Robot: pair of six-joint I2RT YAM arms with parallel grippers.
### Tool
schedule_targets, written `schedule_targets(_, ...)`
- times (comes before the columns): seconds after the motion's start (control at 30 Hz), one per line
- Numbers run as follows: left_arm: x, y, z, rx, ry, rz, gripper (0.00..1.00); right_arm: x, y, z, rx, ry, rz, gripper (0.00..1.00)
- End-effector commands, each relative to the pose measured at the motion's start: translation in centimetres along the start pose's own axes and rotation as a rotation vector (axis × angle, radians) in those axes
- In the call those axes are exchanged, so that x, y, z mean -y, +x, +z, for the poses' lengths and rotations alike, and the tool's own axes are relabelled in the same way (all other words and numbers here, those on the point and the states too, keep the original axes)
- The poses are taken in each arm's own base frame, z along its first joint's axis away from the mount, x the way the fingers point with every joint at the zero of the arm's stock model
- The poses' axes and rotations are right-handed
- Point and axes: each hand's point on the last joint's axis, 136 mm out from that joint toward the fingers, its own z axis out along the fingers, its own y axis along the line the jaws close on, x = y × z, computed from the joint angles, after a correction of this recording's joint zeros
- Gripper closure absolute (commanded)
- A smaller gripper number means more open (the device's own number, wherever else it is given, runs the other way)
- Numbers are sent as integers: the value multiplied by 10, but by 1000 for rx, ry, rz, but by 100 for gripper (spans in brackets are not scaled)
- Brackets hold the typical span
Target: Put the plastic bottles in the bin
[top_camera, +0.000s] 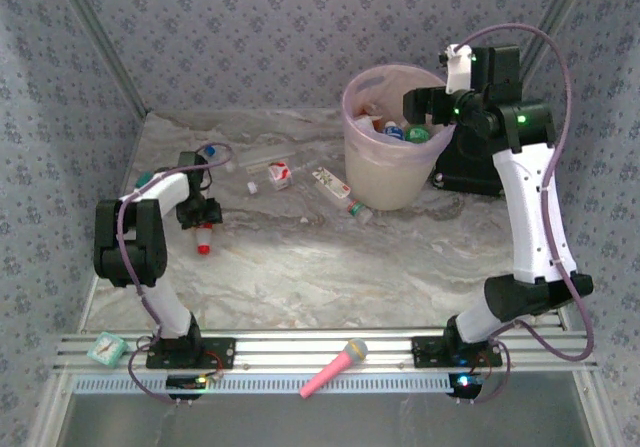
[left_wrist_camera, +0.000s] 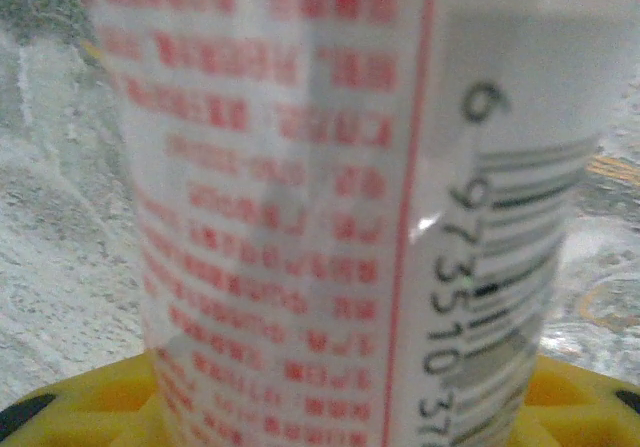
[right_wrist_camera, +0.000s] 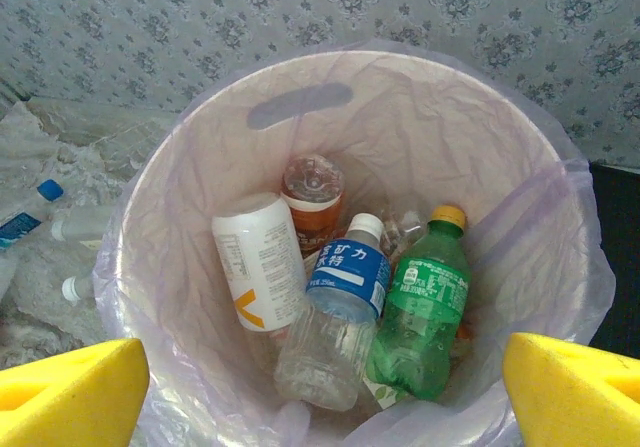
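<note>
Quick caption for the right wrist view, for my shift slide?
Open right gripper above the bin, which holds a green bottle, a blue-label bottle and others.

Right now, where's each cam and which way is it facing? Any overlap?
Top external: above and behind the bases, looking down at the table; left arm and right arm show.
Left wrist: on the left arm, close on a red-printed bottle; yellow pads show.
Right wrist: above the bin, looking down into it; yellow fingertips show.
Shared: top external and right wrist both see the bin.
</note>
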Motion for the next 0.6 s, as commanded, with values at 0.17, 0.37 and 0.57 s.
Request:
schedule_targets(0.17,17,-5,-39,95,52,6,54,-21,-6,-27,72,-96,16,7)
schedule_targets(0.37,71,-10,-100,275,381,29,51,-84,2,-46,88,-379,-20,8)
schedule_targets(0.57,137,2,-186,428,844,134,51,-168,20,-58,35,-692,-123,8)
